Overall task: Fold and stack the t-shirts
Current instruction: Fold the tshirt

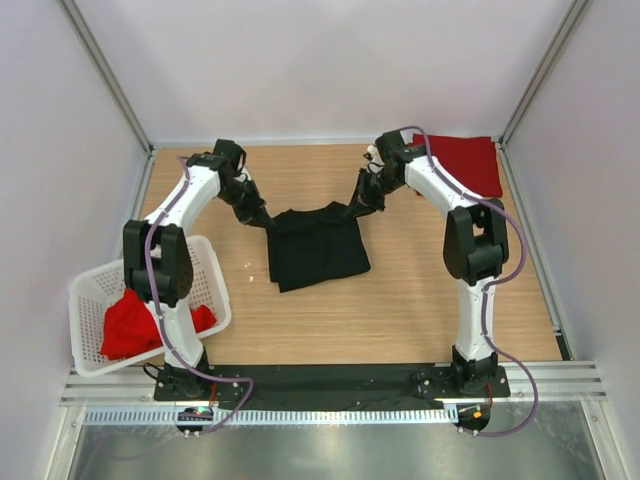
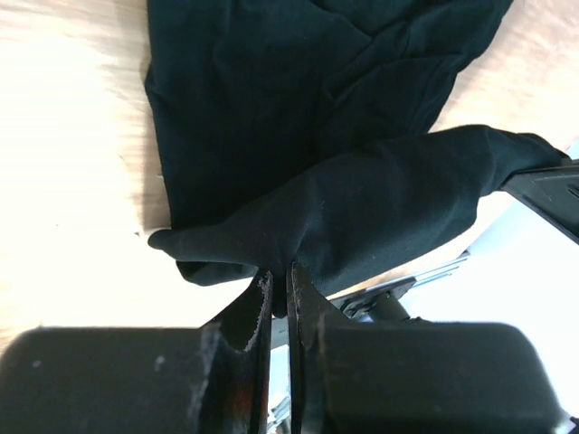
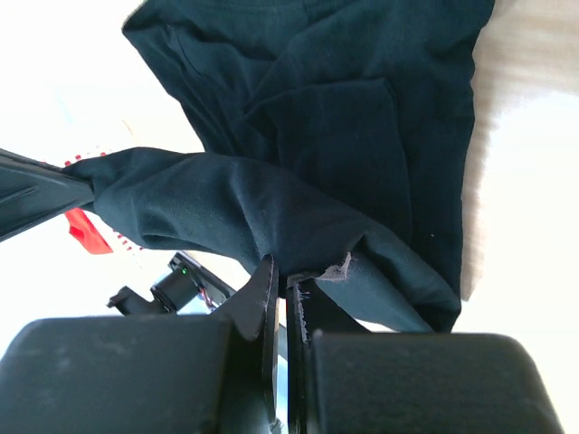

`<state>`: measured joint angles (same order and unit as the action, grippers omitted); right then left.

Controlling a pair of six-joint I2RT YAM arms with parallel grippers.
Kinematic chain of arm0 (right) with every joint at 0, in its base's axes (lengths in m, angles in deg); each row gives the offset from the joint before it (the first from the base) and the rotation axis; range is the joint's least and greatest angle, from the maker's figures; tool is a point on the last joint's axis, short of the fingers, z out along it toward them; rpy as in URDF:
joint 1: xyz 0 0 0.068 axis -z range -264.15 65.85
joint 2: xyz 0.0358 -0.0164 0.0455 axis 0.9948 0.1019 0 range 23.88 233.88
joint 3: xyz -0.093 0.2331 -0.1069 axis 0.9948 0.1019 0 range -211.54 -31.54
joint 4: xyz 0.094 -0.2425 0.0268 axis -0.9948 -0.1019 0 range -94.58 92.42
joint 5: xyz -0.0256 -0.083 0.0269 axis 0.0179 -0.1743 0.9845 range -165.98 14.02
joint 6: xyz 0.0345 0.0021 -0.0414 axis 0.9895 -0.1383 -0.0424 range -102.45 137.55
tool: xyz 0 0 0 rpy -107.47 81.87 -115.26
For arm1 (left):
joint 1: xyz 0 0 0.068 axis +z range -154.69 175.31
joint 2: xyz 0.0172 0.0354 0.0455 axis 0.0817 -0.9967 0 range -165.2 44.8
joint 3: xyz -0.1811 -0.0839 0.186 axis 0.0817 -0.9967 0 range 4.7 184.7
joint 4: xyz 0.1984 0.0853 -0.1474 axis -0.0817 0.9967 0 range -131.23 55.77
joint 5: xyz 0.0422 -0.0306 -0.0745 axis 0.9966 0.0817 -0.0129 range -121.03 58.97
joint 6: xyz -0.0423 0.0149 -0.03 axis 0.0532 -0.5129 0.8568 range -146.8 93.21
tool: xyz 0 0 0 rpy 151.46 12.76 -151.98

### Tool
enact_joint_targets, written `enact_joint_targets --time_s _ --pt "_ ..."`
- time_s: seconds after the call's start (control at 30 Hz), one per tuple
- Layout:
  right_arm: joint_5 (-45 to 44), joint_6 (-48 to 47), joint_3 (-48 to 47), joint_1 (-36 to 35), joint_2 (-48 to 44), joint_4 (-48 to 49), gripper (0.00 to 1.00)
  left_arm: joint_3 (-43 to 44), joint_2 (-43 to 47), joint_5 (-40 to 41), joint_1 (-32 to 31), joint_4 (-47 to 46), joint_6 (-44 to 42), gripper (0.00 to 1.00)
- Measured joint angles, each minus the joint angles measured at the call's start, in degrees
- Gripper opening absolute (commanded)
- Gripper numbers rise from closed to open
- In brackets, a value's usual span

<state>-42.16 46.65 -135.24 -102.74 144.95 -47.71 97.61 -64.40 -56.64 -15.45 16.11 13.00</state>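
Note:
The black t-shirt (image 1: 316, 247) lies partly folded in the middle of the table. My left gripper (image 1: 268, 221) is shut on its far left corner. My right gripper (image 1: 352, 210) is shut on its far right corner. The far edge is lifted and stretched between them. The left wrist view shows the black cloth (image 2: 362, 194) pinched in the jaws (image 2: 280, 285). The right wrist view shows the same cloth (image 3: 271, 208) pinched at the jaw tips (image 3: 288, 282). A folded red t-shirt (image 1: 465, 162) lies at the far right. Another red t-shirt (image 1: 130, 325) sits crumpled in the basket.
A white lattice basket (image 1: 210, 262) stands at the near left beside the left arm's base. Metal frame posts and white walls close in the table on three sides. A black strip and rail run along the near edge.

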Motion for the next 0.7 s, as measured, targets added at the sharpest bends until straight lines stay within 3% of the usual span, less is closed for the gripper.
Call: enact_joint_targets --time_s 0.3,0.57,0.7 --pt "1.3 3.0 -2.5 0.1 5.2 7.0 0.02 1.4 -4.5 -0.3 2.6 -2.8 0.0 0.06" --pt "3.0 8.3 -3.3 0.1 11.1 18.5 0.02 3.9 -9.4 -0.6 4.7 -7.9 1.1 0.06" --pt "4.3 13.3 -3.2 0.3 11.5 26.8 0.03 4.6 -10.7 -1.3 5.7 -11.5 2.9 0.11"
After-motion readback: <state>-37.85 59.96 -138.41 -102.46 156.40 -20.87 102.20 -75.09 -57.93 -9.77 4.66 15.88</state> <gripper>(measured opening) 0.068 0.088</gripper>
